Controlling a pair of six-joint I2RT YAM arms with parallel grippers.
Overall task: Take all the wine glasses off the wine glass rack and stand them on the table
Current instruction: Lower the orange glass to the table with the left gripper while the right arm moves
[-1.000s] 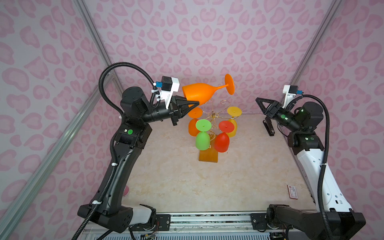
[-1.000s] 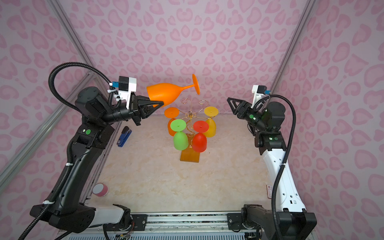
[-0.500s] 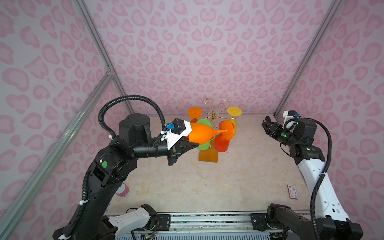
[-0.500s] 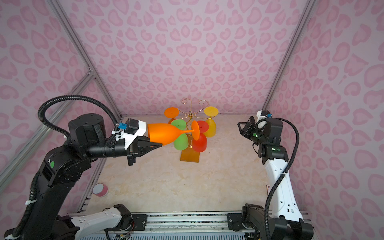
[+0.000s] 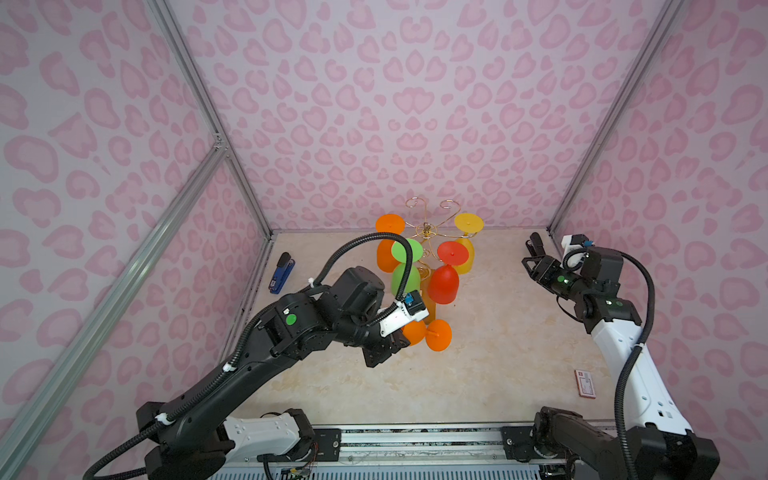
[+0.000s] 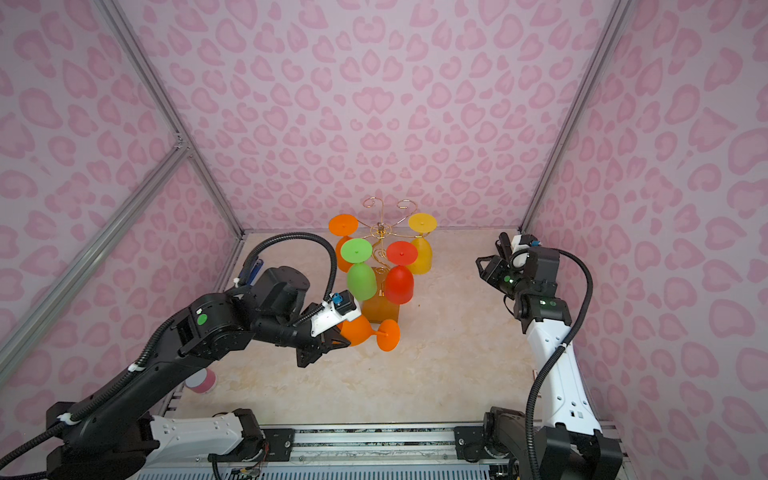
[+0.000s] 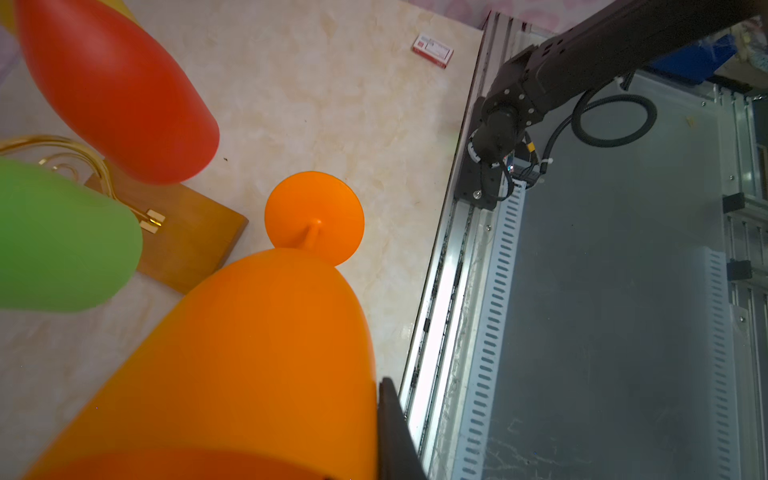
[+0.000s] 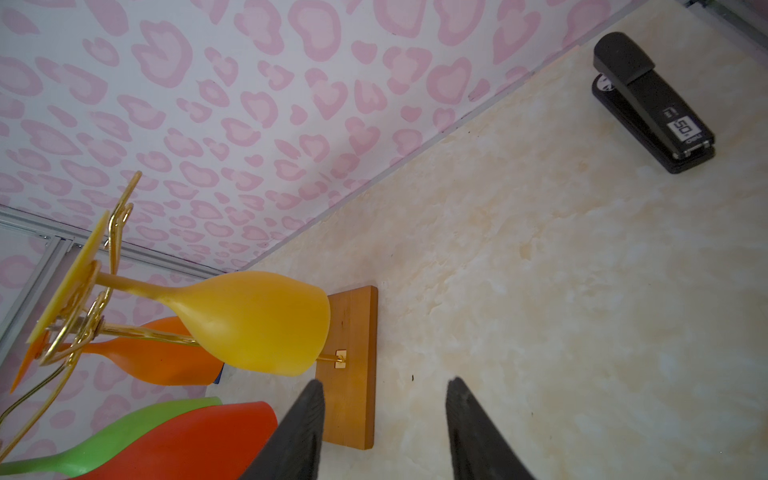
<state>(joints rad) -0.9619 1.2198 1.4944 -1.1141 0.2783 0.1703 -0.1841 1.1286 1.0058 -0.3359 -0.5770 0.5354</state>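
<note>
Marble tabletop: left gripper clamped on the orange wine glass, clear of the wine glass rack. Next up, probably a gentle set-down. Right gripper apart, empty.

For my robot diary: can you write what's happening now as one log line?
left gripper: shut on orange glass, sideways, off rack | right gripper: open, empty

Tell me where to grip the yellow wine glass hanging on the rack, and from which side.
Probably the bowl, from the robot's right with the right gripper. The yellow wine glass hangs upside down, foot hooked in the wine glass rack, so its bowl hangs free on that side; the thin stem sits beside the wire.
</note>
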